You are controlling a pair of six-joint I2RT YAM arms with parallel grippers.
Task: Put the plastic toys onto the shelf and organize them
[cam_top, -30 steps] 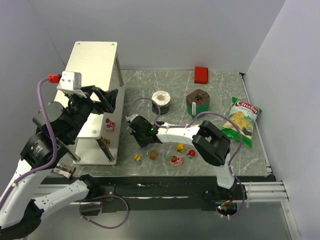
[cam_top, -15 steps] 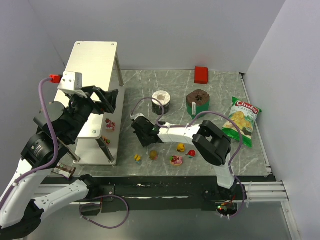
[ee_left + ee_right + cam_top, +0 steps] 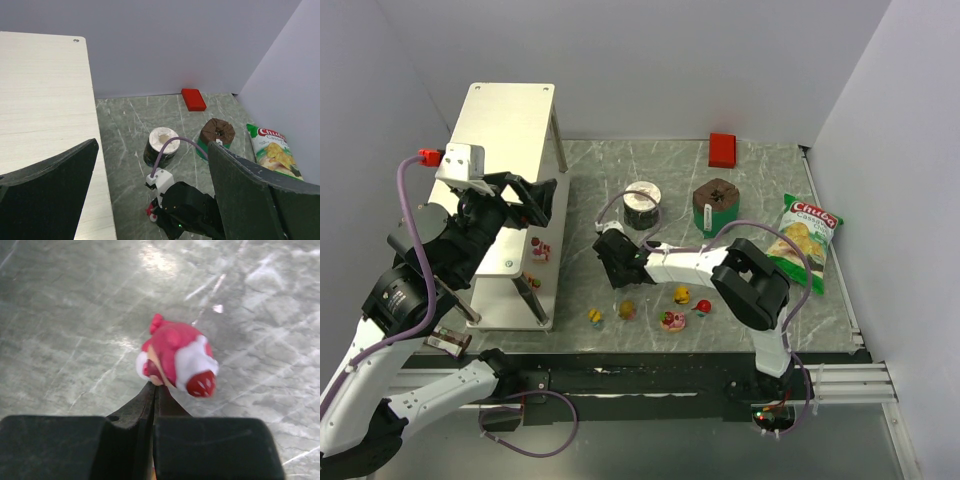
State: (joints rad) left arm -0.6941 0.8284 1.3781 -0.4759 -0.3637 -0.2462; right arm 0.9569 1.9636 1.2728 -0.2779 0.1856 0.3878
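Note:
My right gripper is shut, its tips right beside a pink-and-red plastic toy on the grey table. From the left wrist view this toy peeks out under the right gripper's black body. Several more toys lie near the front edge: a yellow one, an orange one, a pink one, another yellow one and a red one. The white-silver shelf stands at the left, with small toys on its lower tier. My left gripper hangs open over the shelf's right edge.
A white-topped dark cup and a brown-and-green cup stand mid-table. A red block lies at the back and a green chip bag at the right. A purple cable loops over the right wrist.
My right gripper has moved right and slightly back, away from the shelf, its tips beside the pink toy. The left arm has stayed put.

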